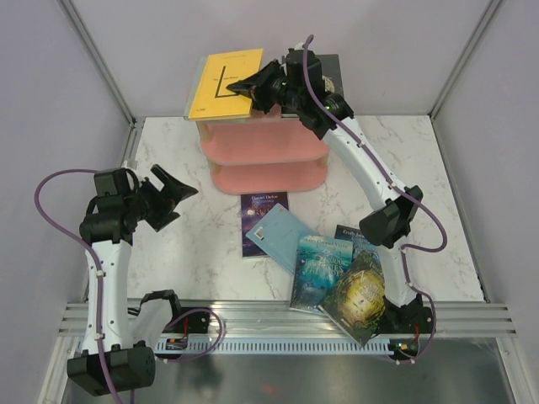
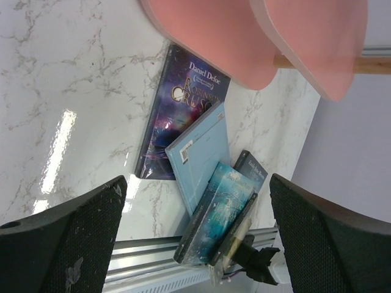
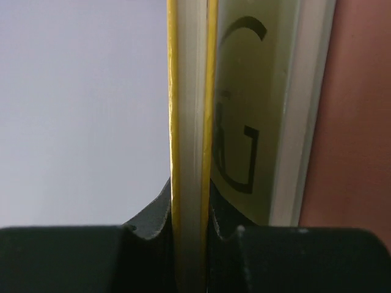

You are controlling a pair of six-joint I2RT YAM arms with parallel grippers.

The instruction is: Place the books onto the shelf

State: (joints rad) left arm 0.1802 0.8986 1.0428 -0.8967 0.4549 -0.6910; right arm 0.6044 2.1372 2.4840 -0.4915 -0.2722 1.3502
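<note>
1. While pinching the edge of the yellow book (image 3: 190, 122), the right gripper (image 3: 190, 207) stood narrow, jaws closed on the book's thin edge, above the top board of the shelf (image 1: 269, 172).
2. Yellow book lay close to flat over the pale "G" book (image 3: 256, 122), which rested on the top tier. The wrist view showed the two covers nearly parallel; contact could not be told.
3. Black book (image 1: 328, 67) sat on the same tier to the right, partly hidden by the right arm.
4. Judged step: setting the yellow book down on the stack. To do it well:
   - bring it flat onto the "G" book before letting go;
   - square its edges to the book below, as it seemed to reach past the shelf's left end;
   - open only slightly, then draw back along the cover so it does not drag.
5. Left gripper (image 1: 181, 195) hung wide open and empty over the surface (image 1: 168, 151), left of the shelf, facing the loose books.
6. Not yet shelved, in front of the shelf:
   - purple galaxy book (image 1: 263, 210)
   - light blue book (image 1: 282, 236), overlapping it
   - teal book (image 1: 322, 273)
   - green-gold book (image 1: 362, 295)
   - dark blue book (image 1: 347, 233), half under the right arm
</note>
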